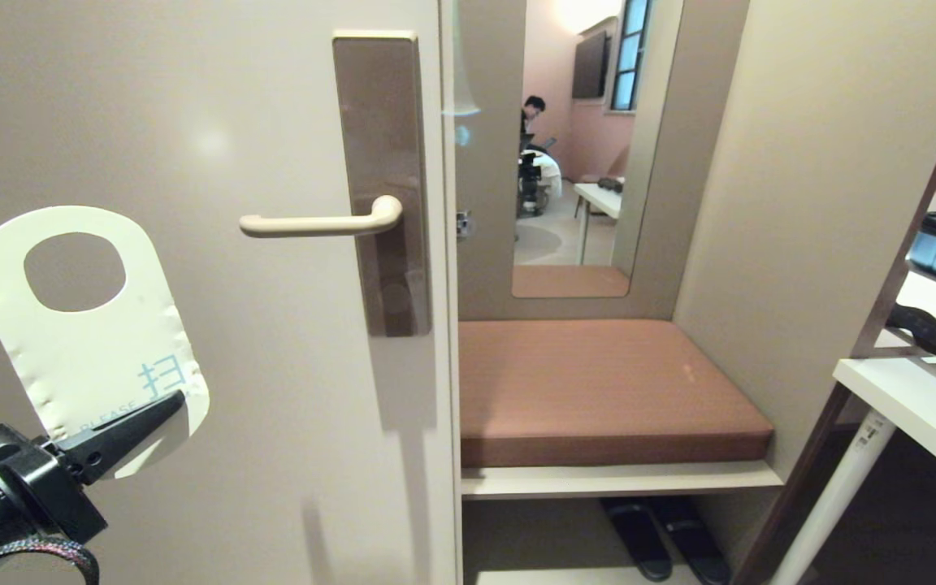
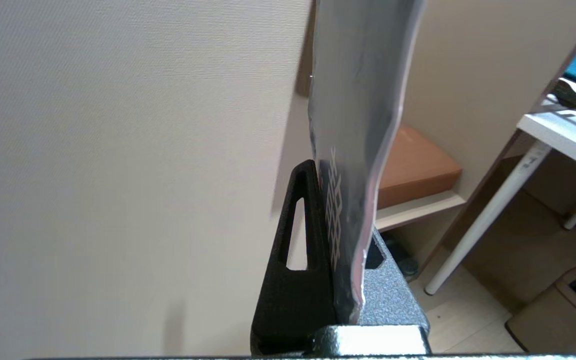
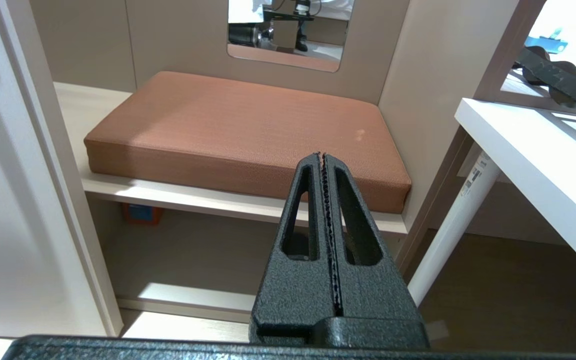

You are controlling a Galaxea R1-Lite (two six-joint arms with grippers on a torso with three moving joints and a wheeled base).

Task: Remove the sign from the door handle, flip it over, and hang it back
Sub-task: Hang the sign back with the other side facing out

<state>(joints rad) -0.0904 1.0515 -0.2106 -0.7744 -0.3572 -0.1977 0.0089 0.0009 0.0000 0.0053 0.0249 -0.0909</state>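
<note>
My left gripper (image 1: 171,404) is shut on the lower end of the sign (image 1: 102,349) at the lower left of the head view. The sign stands tilted in front of the door, white side toward the head camera, oval hole uppermost. It is off the door handle (image 1: 318,223), a cream lever that juts left from a brown plate (image 1: 383,122) and is bare. In the left wrist view the sign (image 2: 358,100) shows edge-on with its dark face, pinched at my left gripper (image 2: 338,200). My right gripper (image 3: 322,155) is shut on nothing, low before the bench.
The door (image 1: 192,97) fills the left half. To its right is a recess with a brown cushioned bench (image 1: 598,390), a mirror (image 1: 582,146) showing a person, and slippers (image 1: 663,536) below. A white table (image 1: 915,406) stands at the right, a bin (image 2: 568,305) on the floor.
</note>
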